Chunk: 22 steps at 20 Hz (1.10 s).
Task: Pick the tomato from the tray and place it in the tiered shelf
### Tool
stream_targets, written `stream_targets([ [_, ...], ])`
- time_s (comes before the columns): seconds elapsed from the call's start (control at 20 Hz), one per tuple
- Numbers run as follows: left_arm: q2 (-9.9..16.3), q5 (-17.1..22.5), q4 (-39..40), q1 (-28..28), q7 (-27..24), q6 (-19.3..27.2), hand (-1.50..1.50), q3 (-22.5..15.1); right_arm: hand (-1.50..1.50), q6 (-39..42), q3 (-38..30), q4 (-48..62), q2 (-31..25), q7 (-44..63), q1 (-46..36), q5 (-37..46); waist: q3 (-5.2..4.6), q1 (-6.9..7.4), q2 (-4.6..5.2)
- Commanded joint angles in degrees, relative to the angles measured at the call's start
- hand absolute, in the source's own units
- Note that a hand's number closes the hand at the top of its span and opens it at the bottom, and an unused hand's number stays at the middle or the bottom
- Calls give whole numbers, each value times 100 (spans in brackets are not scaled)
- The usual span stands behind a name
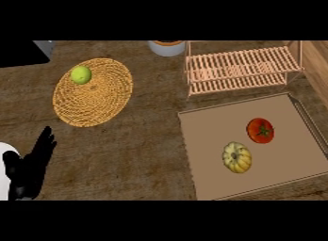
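Although no hand has reached it, the tomato (260, 130) lies in the tray (216, 183), well apart from and far to the right of the fingers (44, 143) of the left hand (29, 170), which rests at the lower left edge with those fingers straight and released, grasping nothing; the right hand is not in view. Judged from its look, the tomato is light, smooth-skinned, somewhat slippery, and soft enough to bruise, so it is probably best taken across its widest girth from opposite sides, clear of the green stem on top. One tomato and one small ribbed pumpkin (237, 157) occupy the tray, the pumpkin just beside the tomato on the side nearer the fingers. One tiered shelf (240, 69), slatted and bare, stands beyond the tray, still farther from the fingers. One woven mat (92, 92) lies on the counter (139, 155) ahead of the fingers, carrying one green fruit (80, 74). One round pot (167, 47) shows partly beside the shelf.
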Motion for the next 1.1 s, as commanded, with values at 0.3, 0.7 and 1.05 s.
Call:
stream_targets([
  [0.3,-109,396,-133,-451,1196,-310,0,-147,-150,-4,-388,-729,1964,-2466,2496,-62,6,547,-18],
  [0.7,-352,220,-74,-793,1304,-242,0,-272,-150,146,430,-2468,1580,-1030,3701,772,-2,703,16],
  [1.05,-253,277,-121,-781,1431,-455,0,-243,-150,-1041,957,-4001,1053,2154,3389,2209,-10,861,56],
])
